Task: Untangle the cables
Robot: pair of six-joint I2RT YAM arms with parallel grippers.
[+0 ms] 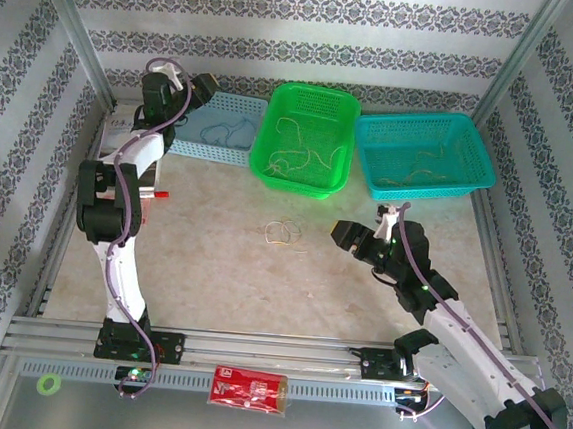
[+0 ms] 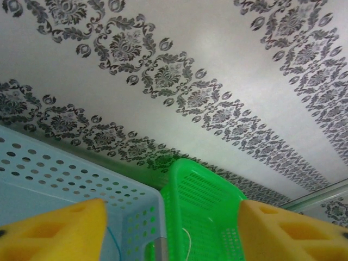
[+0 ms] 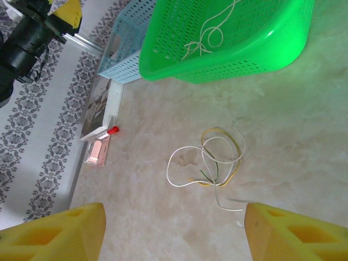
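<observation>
Cables [image 3: 211, 163] lie loose on tabletop [image 3: 304, 114]; L gripper [image 2: 174, 231], R gripper [image 3: 174, 231] both spread, empty. Red packet [image 1: 249, 389] print illegible.

The pale marbled table [image 1: 221, 279] carried a green basket [image 1: 308, 136] at its far edge, a pale blue basket [image 1: 218, 133] just left of it, a teal basket [image 1: 422, 156] just right, loose cables [image 1: 281, 233] before it, and a small red-tipped object [image 1: 158, 193] toward its near left.

White and yellow cables [image 1: 282, 232], green basket [image 1: 294, 182], teal basket [image 1: 424, 191], pale-blue basket [image 1: 207, 150], floral-patterned walls [image 1: 301, 50].
</observation>
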